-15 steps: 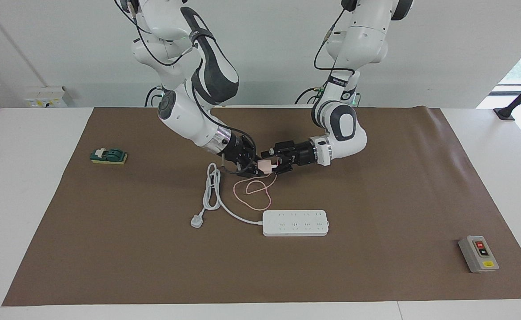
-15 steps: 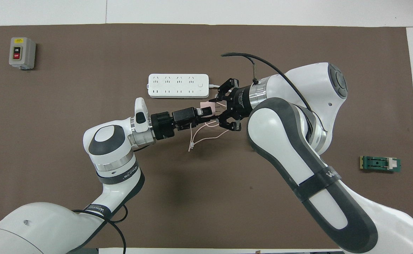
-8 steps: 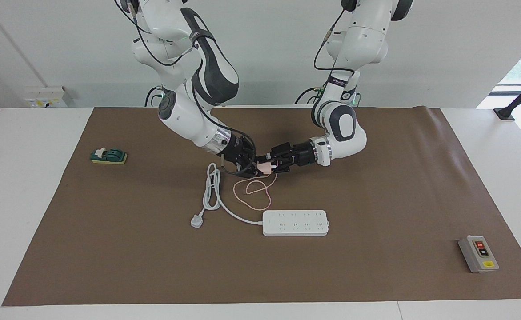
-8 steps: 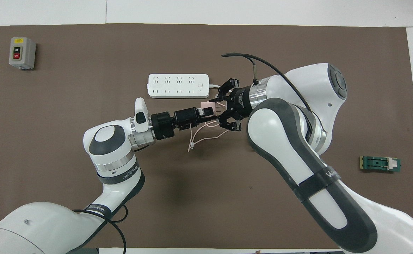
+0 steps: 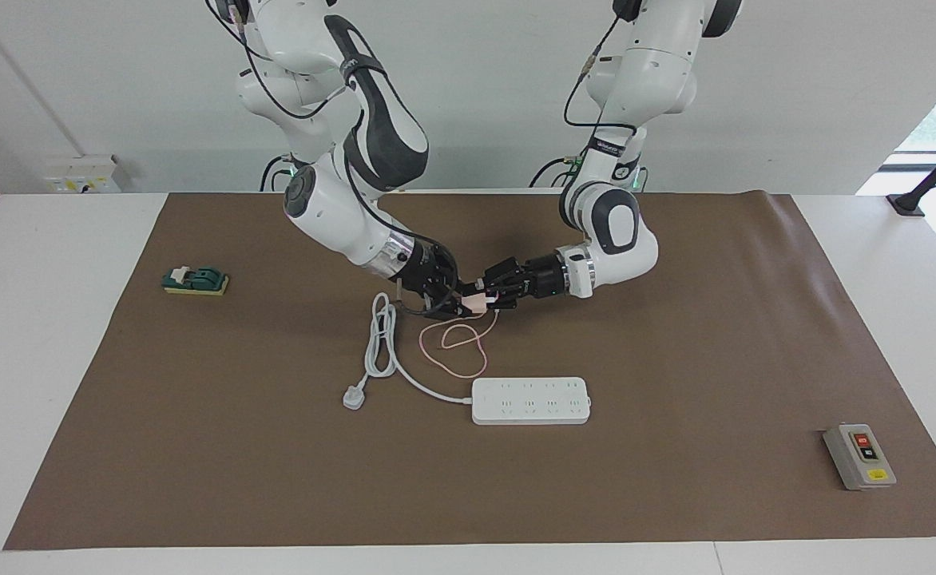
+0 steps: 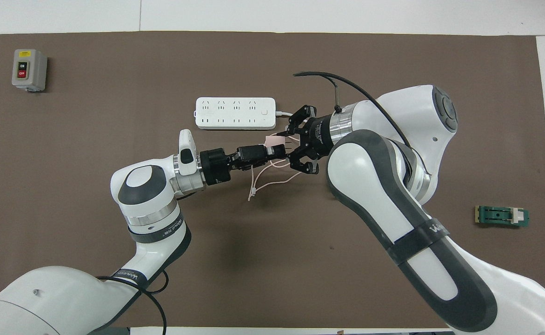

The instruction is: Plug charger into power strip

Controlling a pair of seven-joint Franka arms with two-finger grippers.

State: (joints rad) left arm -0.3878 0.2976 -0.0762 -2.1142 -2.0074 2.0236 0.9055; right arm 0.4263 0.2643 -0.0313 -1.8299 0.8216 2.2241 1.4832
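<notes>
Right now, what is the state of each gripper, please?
Left gripper: shut on the charger, over the brown mat.
Right gripper: also shut on the charger.

Both arms are glossy white with rounded joint housings and dark grey panels along the links. Silver metal rings sit at the wrists, ahead of black gripper assemblies. Black cables run along the upper links and loop at the bases, and one thick black cable arches off the right wrist. Small white lettering marks a dark band on each forearm.
</notes>
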